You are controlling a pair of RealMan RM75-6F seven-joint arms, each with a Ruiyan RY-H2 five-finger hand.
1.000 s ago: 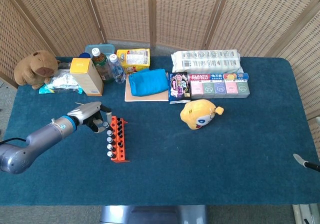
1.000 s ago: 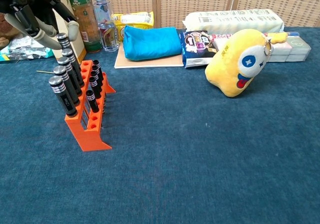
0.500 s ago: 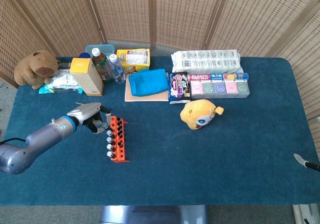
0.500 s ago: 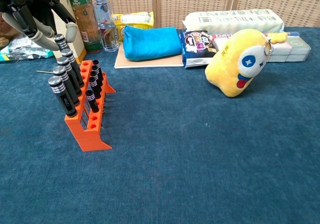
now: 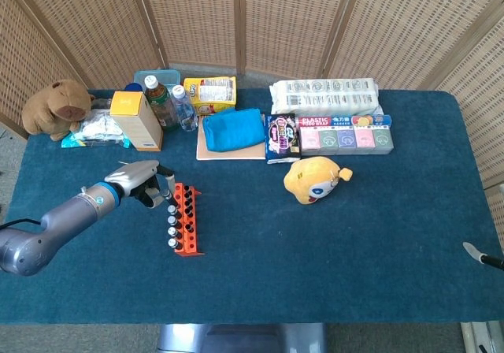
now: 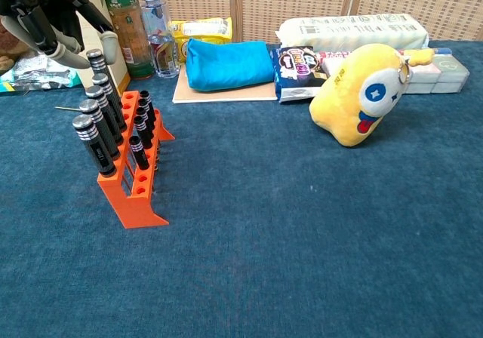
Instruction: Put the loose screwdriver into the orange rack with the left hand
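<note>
Screwdriver (image 6: 96, 60) with its black ribbed handle stands at the far end of the orange rack (image 6: 136, 195), in the row of large ones, and our left hand (image 6: 47, 23) hangs just above and to the left of its top. In the chest view the fingers (image 6: 110, 45) are apart and curved downward, one fingertip very close beside the handle; we cannot tell if it touches, and we cannot tell for sure if the hand holds anything. From the head view our left hand (image 5: 146, 184) is at the far-left corner of the rack (image 5: 186, 221), which stands on the blue table cloth (image 5: 331, 250). Behind the hand we see a brown plush animal (image 5: 57, 107), a yellow box (image 5: 136, 120) and two bottles (image 5: 169, 102). More to the right lies a blue pouch (image 5: 233, 128) on a board, then a dark snack bag (image 5: 281, 137) and a white package (image 5: 324, 96). The yellow plush toy (image 5: 315, 178) lies well apart from the rack. At the far right edge only a small tip of our right hand (image 5: 480, 255) shows, and its state we cannot tell.
</note>
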